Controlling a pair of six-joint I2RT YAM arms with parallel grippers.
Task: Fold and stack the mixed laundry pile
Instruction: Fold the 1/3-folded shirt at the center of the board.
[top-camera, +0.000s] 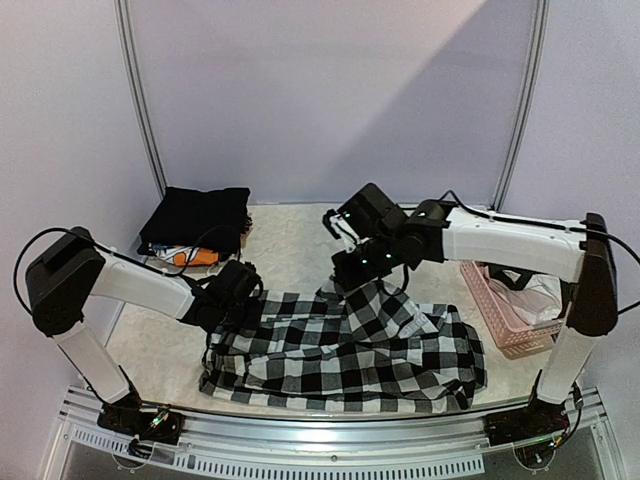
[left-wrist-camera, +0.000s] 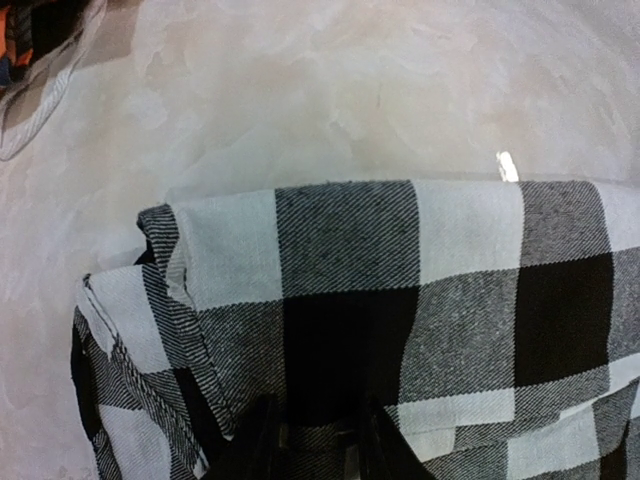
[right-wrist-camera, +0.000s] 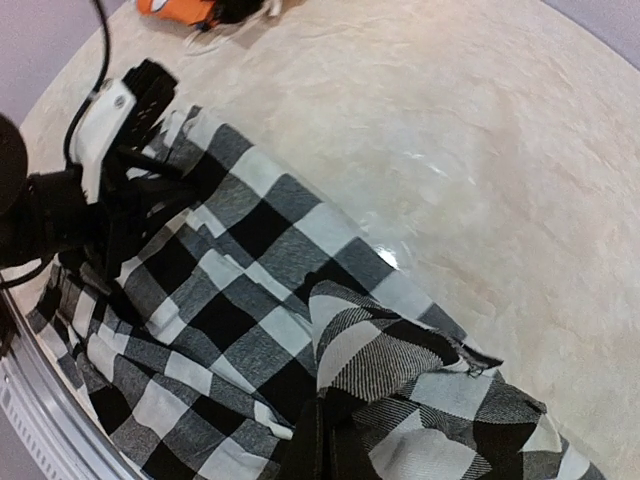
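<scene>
Right gripper (top-camera: 348, 280) is clamped on a loose flap of the checked garment's right part, over the middle, with the cloth tented up off the bench (top-camera: 300, 235). Left gripper (top-camera: 232, 305) is closed on the same garment's far-left corner: cloth sits between its fingers (left-wrist-camera: 255, 445) in the left wrist view, and the corner is low and near flat. Checked garment: biggest item, spread wide, wrinkled, right end bunched, left end doubled over with hem showing. Black garment (top-camera: 195, 215): folded, looks like the stack start, beyond the checked garment's left corner, apart from it. Pink basket (top-camera: 500, 310): just beside the checked garment's right end, pale cloth inside. Orange printed piece (top-camera: 190, 255): small, between the black garment and the checked garment's left corner, seems partly tucked under the black one. Step in hand, my read: carrying the right part of the checked garment leftward over its body while the left gripper holds the left end still. To do it well: keep the left gripper low and still so the left end stays put without stretching, carry the held right flap leftward across the garment evenly, hold the raised cloth off the basket rim, line up the edges and let go only once it lies flat. Risks: the right pinch is small and may slip; the bunched right end may fold crooked.
</scene>
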